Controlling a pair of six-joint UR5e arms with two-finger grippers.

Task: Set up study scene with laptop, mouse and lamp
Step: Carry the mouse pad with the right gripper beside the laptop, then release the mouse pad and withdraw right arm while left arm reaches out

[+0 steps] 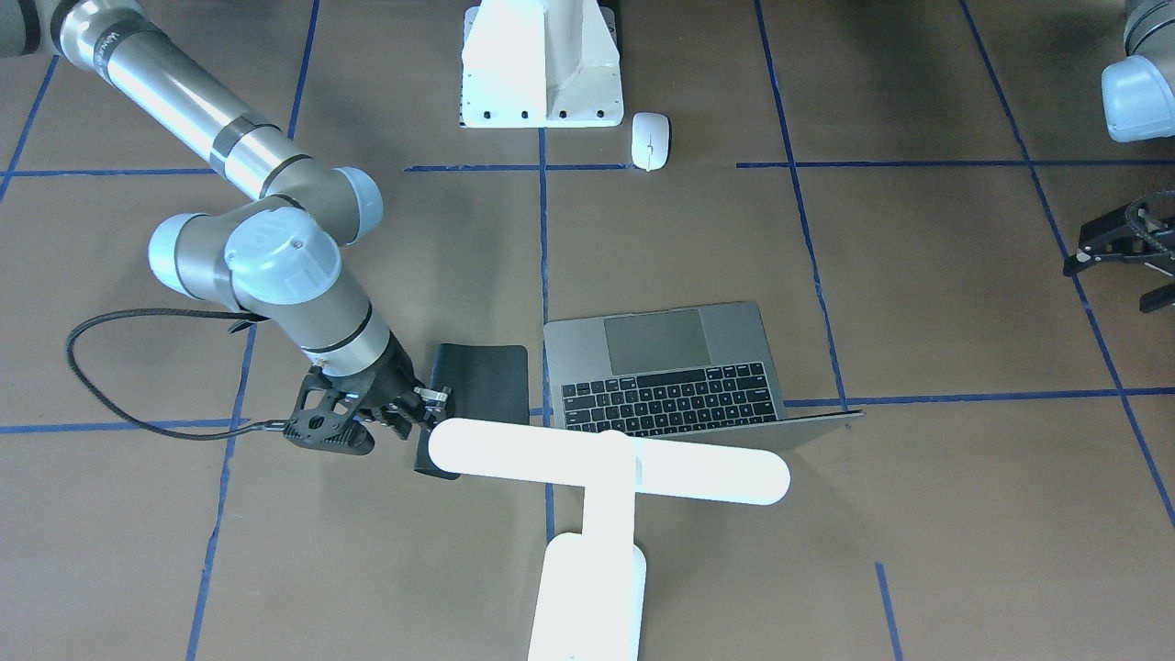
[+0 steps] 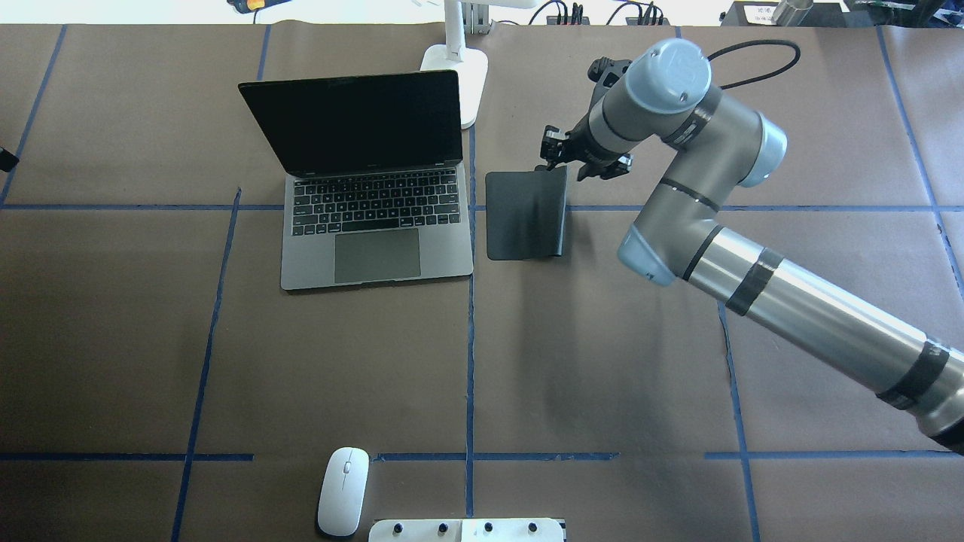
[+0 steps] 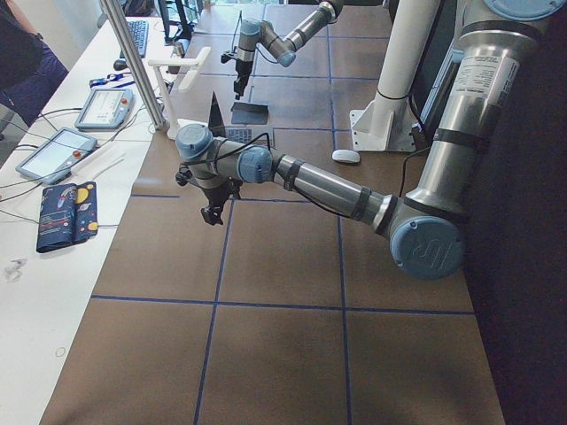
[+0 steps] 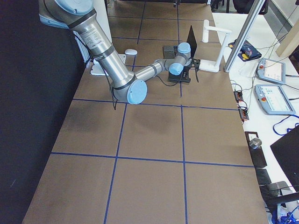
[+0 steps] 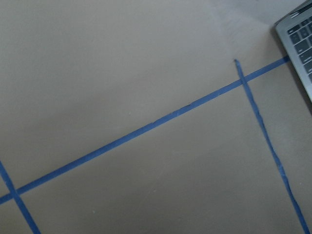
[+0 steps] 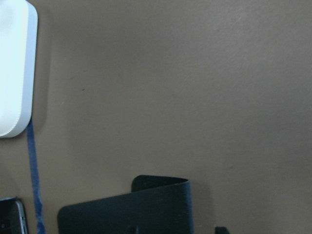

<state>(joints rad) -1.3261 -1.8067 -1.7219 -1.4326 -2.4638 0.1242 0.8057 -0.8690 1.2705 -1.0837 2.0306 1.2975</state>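
Observation:
The grey laptop point(image 1: 670, 367) point(image 2: 376, 218) stands open at mid table with a dark screen. The white lamp point(image 1: 610, 459) stands behind it, its base point(image 2: 459, 71) at the table's far edge. The white mouse point(image 1: 650, 140) point(image 2: 343, 489) lies near the robot's base, apart from both grippers. My right gripper point(image 1: 418, 408) point(image 2: 557, 154) is opening at the far right corner of a black mat point(image 2: 523, 214) beside the laptop; the mat's right edge is lifted and curled. My left gripper point(image 1: 1106, 285) is open and empty, well off to the laptop's other side.
The white bolted pedestal point(image 1: 542, 64) point(image 2: 467, 531) stands at the near edge next to the mouse. Blue tape lines cross the brown table. The left wrist view shows a laptop corner point(image 5: 297, 44). The right wrist view shows the lamp base point(image 6: 14, 68) and the curled mat point(image 6: 131, 209).

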